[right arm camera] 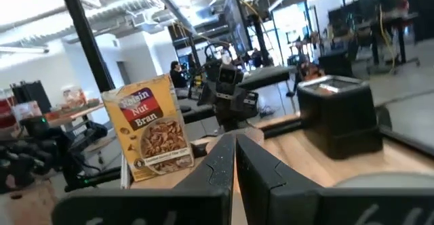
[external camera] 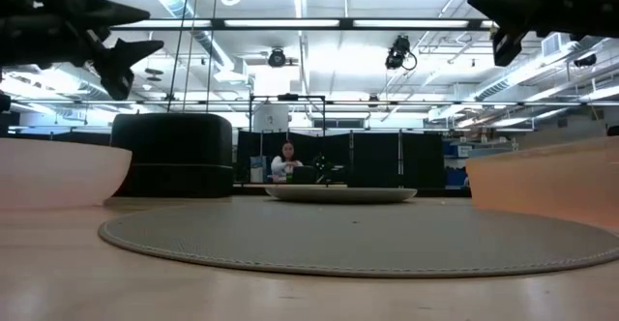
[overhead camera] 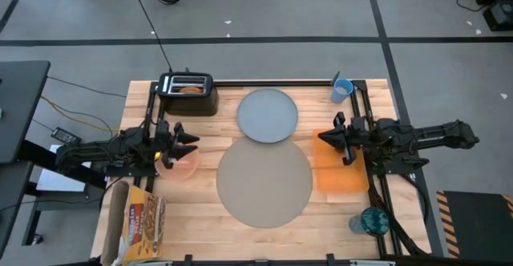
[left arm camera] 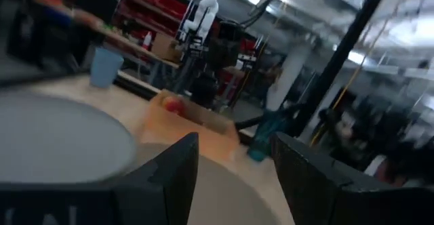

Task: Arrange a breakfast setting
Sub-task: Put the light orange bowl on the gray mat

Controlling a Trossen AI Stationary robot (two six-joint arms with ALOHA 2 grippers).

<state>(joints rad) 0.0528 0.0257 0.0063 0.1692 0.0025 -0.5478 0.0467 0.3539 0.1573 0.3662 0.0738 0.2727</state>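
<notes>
The round tan placemat (overhead camera: 264,179) lies in the middle of the table, with the grey plate (overhead camera: 268,114) just beyond its far edge. The pink bowl (overhead camera: 176,164) stands left of the placemat. My left gripper (overhead camera: 190,141) hovers open above the bowl's rim. My right gripper (right arm camera: 234,154) is shut and empty above the orange tray (overhead camera: 341,166). The red apple (left arm camera: 173,104) lies on that tray. The light-blue cup (overhead camera: 342,89) stands at the far right. The bagel (overhead camera: 191,90) sticks out of the black toaster (overhead camera: 189,94). The yellow cereal box (overhead camera: 141,222) stands at the near left. The spoon is not in view.
A teal glass (overhead camera: 370,220) stands at the near right corner. Black rails run along the table's left and right edges. A person sits in the room far beyond the table (external camera: 286,159).
</notes>
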